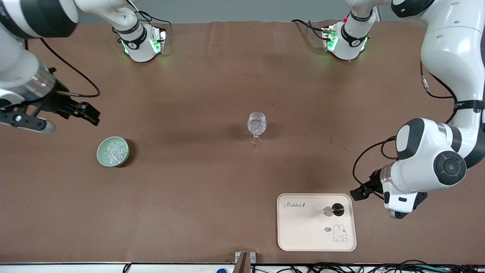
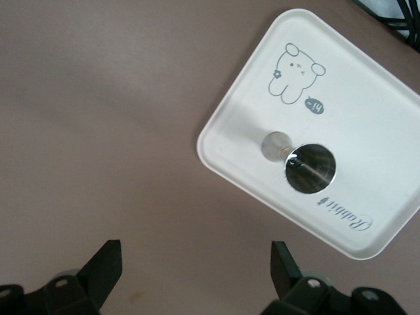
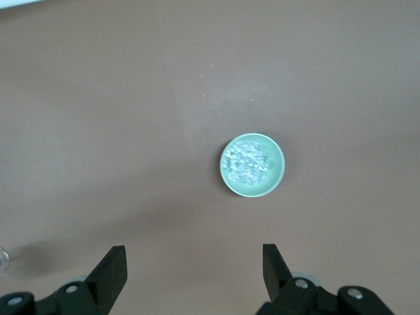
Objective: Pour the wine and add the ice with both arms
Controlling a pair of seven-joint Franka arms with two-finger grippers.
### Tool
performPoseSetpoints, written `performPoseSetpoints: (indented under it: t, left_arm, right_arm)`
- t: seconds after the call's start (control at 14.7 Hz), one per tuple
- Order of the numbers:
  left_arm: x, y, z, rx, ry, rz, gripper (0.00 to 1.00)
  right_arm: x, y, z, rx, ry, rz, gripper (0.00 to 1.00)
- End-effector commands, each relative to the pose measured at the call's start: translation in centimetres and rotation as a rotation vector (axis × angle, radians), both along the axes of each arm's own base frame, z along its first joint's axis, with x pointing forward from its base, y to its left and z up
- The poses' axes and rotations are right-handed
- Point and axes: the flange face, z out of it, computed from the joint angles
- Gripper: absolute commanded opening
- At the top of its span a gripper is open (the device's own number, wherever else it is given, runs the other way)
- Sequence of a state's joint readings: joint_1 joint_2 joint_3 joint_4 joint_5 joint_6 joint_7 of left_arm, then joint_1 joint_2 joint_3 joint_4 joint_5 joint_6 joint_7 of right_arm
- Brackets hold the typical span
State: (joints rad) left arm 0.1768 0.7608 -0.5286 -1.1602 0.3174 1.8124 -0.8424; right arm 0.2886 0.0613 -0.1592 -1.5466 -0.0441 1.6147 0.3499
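With fingers apart, the left gripper [image 2: 195, 272] hovers beside the cream tray [image 1: 303, 235] and the right gripper [image 3: 193, 275] near the green ice bowl [image 1: 113, 151], both clear of the centre-frame clear stemmed glass [image 1: 256, 127].

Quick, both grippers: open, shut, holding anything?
Left gripper: open, holding nothing, by the tray.
Right gripper: open, holding nothing, near the ice bowl.

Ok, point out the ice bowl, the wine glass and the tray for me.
ice bowl [image 1: 113, 151], front view, on the ice in its middle.
wine glass [image 1: 257, 123], front view, on the glass's round cup.
tray [image 1: 303, 235], front view, on a bare part of its floor.
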Motion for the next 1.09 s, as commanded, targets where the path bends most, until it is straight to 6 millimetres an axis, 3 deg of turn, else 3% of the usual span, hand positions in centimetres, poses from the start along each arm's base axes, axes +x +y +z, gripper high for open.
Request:
performPoseSetpoints:
  t: [0.0,0.2,0.61,1.02]
  left_arm:
    - [-1.9,0.1,4.8,0.076,-0.009,-0.106,1.00]
    - [-3.2,0.7,10.1,0.108,-0.047,-0.248,1.00]
    - [-6.1,3.0,18.7,0.150,-0.104,-0.445,1.00]
    - [-13.1,2.3,24.0,0.085,-0.040,-0.474,1.00]
  right_arm:
    - [-2.6,-2.2,0.5,-0.001,0.013,0.047,0.92]
    - [-4.0,-5.1,0.9,0.006,0.016,0.092,0.92]
    - [-5.3,-7.9,1.6,0.010,0.032,0.132,0.92]
    - [-6.6,-10.3,1.8,0.017,0.045,0.180,0.92]
